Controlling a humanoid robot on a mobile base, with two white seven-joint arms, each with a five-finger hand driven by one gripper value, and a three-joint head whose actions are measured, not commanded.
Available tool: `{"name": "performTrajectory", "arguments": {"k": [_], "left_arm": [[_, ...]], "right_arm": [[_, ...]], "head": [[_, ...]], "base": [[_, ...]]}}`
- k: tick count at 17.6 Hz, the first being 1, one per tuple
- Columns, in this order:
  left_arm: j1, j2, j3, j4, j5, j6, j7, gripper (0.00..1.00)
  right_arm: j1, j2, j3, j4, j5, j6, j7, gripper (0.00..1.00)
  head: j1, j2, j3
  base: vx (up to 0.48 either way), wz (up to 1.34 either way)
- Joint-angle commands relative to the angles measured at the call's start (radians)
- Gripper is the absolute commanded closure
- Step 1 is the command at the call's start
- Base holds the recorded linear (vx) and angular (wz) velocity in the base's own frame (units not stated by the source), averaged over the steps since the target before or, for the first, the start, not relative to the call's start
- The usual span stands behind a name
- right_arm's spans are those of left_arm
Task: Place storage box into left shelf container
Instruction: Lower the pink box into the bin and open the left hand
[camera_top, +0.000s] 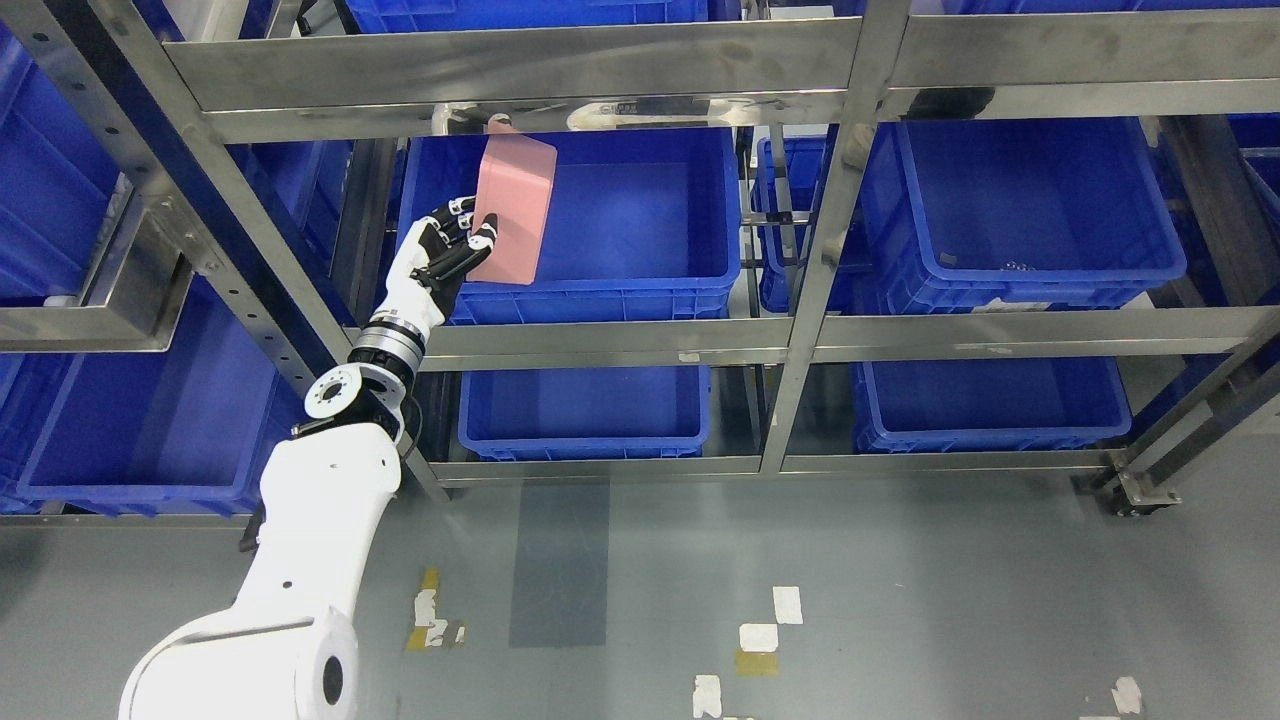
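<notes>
My left hand (455, 245) is closed on the pink box (513, 210) at its lower left edge — long axis near upright, above the left bin (600, 300) by its left wall. Bin floor lies right and below — release there.

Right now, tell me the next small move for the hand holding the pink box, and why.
Probably lower it a little, then release. The left hand grips the flat pink plastic storage box by its lower-left edge, already over the empty blue plastic shelf container, just under the steel shelf rail.
</notes>
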Motion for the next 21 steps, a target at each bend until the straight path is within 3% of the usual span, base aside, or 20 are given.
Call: {"name": "performTrajectory", "arguments": {"k": [1, 2, 3, 4, 8, 14, 21], "left_arm": [[-0.028, 0.018, 0.01, 0.145, 0.012, 0.003, 0.003, 0.82], [-0.029, 0.018, 0.007, 0.145, 0.009, 0.003, 0.003, 0.7], [-0.038, 0.018, 0.007, 0.145, 0.007, 0.001, 0.003, 0.52], [-0.044, 0.018, 0.005, 0.145, 0.004, 0.001, 0.003, 0.43], [-0.046, 0.018, 0.004, 0.144, 0.004, -0.005, 0.003, 0.36], [-0.046, 0.018, -0.007, 0.107, 0.003, -0.01, 0.001, 0.17], [-0.044, 0.018, -0.045, 0.03, 0.001, -0.01, -0.008, 0.1]], "right_arm": [[0.008, -0.017, 0.0, -0.017, -0.003, -0.001, 0.0, 0.0], [0.008, -0.017, 0.0, -0.017, -0.003, -0.001, 0.0, 0.0], [0.008, -0.017, 0.0, -0.017, -0.003, -0.001, 0.0, 0.0], [0.008, -0.017, 0.0, -0.017, -0.003, -0.001, 0.0, 0.0], [0.008, -0.017, 0.0, -0.017, -0.003, -0.001, 0.0, 0.0], [0.008, -0.017, 0.0, -0.017, -0.003, -0.001, 0.0, 0.0], [0.008, -0.017, 0.0, -0.017, -0.003, -0.001, 0.0, 0.0]], "head": [[0.0, 0.0, 0.0], [0.0, 0.0, 0.0], [0.0, 0.0, 0.0], [0.0, 0.0, 0.0], [0.0, 0.0, 0.0], [0.0, 0.0, 0.0], [0.0, 0.0, 0.0]], "base": [[0.0, 0.0], [0.0, 0.0], [0.0, 0.0], [0.0, 0.0], [0.0, 0.0], [0.0, 0.0], [0.0, 0.0]]}}
